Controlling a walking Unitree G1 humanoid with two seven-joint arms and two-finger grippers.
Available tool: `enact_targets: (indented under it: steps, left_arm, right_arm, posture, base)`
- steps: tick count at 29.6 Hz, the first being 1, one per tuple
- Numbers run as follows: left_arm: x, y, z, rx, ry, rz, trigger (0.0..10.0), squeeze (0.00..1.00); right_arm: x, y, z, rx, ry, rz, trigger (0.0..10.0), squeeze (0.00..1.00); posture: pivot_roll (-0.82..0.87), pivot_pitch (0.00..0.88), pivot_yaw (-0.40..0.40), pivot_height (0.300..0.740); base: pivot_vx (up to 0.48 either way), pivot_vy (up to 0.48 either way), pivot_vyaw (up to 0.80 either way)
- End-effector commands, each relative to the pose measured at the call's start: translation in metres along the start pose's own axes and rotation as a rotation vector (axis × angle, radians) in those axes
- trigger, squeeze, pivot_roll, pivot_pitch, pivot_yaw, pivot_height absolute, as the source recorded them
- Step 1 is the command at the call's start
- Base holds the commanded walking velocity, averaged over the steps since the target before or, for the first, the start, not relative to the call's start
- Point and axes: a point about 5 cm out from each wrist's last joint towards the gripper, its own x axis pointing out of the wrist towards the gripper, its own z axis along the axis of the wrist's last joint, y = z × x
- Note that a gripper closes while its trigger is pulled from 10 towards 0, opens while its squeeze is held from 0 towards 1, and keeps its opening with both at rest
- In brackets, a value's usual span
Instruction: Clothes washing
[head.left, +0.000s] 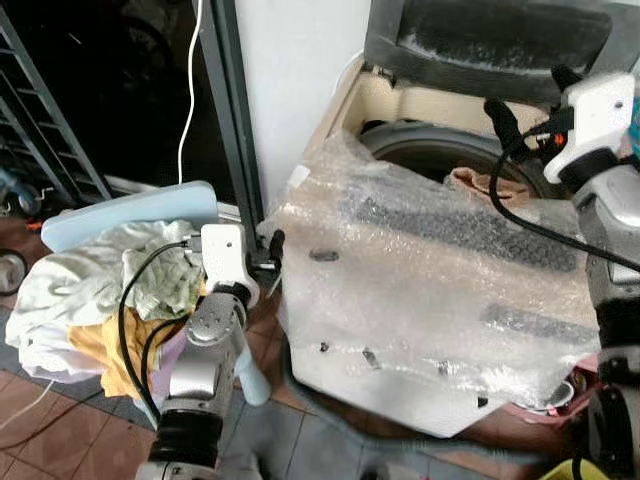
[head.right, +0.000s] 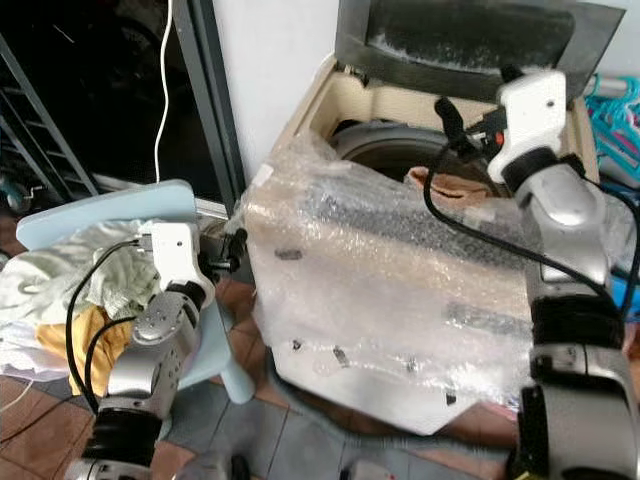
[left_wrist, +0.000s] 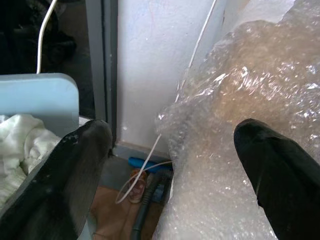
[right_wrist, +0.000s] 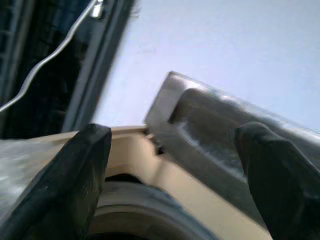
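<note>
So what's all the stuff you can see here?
Washer: one, cream, wrapped in bubble wrap, lid up, right of the wall.
Cloth: one, tan, at the drum's rim.
Chair: one, pale blue, left of the washer.
Clothes: one pile, white, green and yellow, on the chair.
Cord: one, white, hanging by the dark doorway.
Floor: brown tiles.
Left claw: black, open, between chair and washer.
Right claw: black, open, above the drum.
</note>
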Motion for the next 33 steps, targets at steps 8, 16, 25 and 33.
enact_targets:
  steps: [8, 16, 25, 33]
  left_arm:
    - [-0.003, 0.003, 0.0, 0.001, -0.008, -0.007, 10.0, 0.0]
    - [-0.004, 0.003, 0.001, 0.011, -0.016, -0.013, 10.0, 0.0]
    - [-0.004, 0.008, 0.002, 0.024, -0.02, 0.023, 10.0, 0.0]
    - [-0.007, 0.013, 0.006, 0.053, -0.03, 0.065, 10.0, 0.0]
  right_arm:
    - [-0.035, 0.016, -0.06, 0.026, 0.359, 0.115, 10.0, 0.0]
    - [-0.027, 0.004, -0.049, -0.012, 0.308, -0.057, 10.0, 0.0]
    - [-0.016, -0.01, -0.03, 0.003, 0.165, -0.29, 10.0, 0.0]
    - [-0.009, 0.019, -0.015, 0.102, 0.059, -0.267, 10.0, 0.0]
  posture:
    - [-0.11, 0.0, 0.028, 0.74]
    - [-0.1, 0.0, 0.031, 0.74]
    - [-0.09, 0.0, 0.029, 0.74]
    - [-0.08, 0.0, 0.035, 0.74]
  base:
    - [0.0, 0.0, 0.0]
    - [0.0, 0.0, 0.0]
    - [0.0, 0.0, 0.0]
    - [0.0, 0.0, 0.0]
